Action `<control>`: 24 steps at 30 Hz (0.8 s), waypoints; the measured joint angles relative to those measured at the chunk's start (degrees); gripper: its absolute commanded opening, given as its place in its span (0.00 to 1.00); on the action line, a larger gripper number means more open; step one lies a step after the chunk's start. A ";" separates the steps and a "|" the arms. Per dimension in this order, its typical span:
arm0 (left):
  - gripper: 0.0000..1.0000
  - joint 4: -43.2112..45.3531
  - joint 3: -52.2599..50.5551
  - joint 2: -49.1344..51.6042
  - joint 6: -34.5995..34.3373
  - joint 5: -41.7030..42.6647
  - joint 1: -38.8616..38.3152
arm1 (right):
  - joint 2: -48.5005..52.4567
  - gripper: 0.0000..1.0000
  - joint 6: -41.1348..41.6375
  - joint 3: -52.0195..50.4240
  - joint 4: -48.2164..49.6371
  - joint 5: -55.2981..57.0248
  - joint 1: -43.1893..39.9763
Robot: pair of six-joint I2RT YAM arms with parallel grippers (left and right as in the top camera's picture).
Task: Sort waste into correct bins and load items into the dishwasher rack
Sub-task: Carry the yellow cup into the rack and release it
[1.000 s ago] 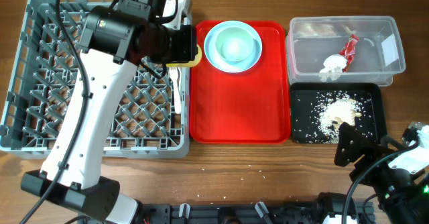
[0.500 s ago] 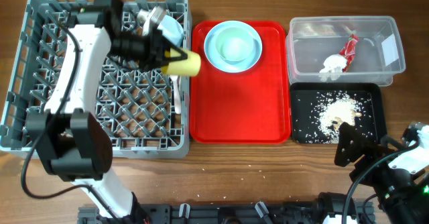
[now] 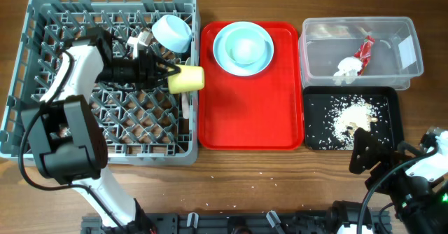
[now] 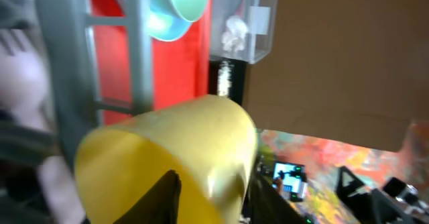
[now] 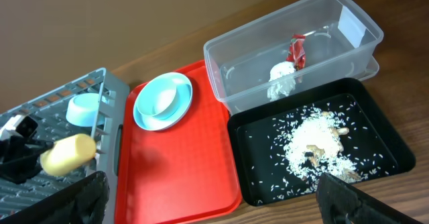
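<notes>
Yellow cup [image 3: 187, 78]: lies on its side over the right rim of the dishwasher rack [image 3: 84, 17], mouth toward the left gripper [image 3: 170, 75], base jutting toward the red tray [image 3: 245, 115].
Left gripper fingers [image 4: 166, 200]: one at the cup's mouth, one outside its wall; whether they pinch or stand slack cannot be told.
Left arm: stretched level across the rack, wrist pointing right.
Rack right edge: bowl [image 3: 172, 32] tilted just beyond the cup on the far side; white utensil [image 3: 185, 106] along the rim on the near side.
Open room: narrow gap between rack and tray; tray's near half bare, plate [image 3: 243, 47] at its far end.
Right gripper [image 5: 209, 184]: spread wide, high at the table's near right corner, near the black tray [image 3: 388, 125].
</notes>
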 measured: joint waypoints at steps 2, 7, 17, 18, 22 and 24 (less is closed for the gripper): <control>0.42 0.83 0.00 0.00 -0.96 -1.29 0.59 | 0.00 1.00 0.00 0.00 0.00 0.00 0.00; 0.58 1.53 0.15 0.00 -3.19 -2.62 4.61 | 0.00 1.00 0.00 0.00 0.00 0.00 0.00; 0.64 2.84 1.09 -0.17 -3.96 -8.79 7.13 | 0.00 1.00 0.00 0.00 -0.02 0.00 0.00; 0.64 2.86 1.09 -0.17 -3.96 -9.25 7.13 | 0.00 1.00 0.00 0.00 0.00 0.00 0.00; 0.63 3.32 1.38 -0.17 -5.31 -9.38 7.65 | 0.00 1.00 0.00 0.00 0.00 0.00 0.00; 0.62 3.48 1.64 -0.22 -6.56 -7.37 8.55 | 0.00 1.00 0.00 0.00 -0.02 0.00 0.00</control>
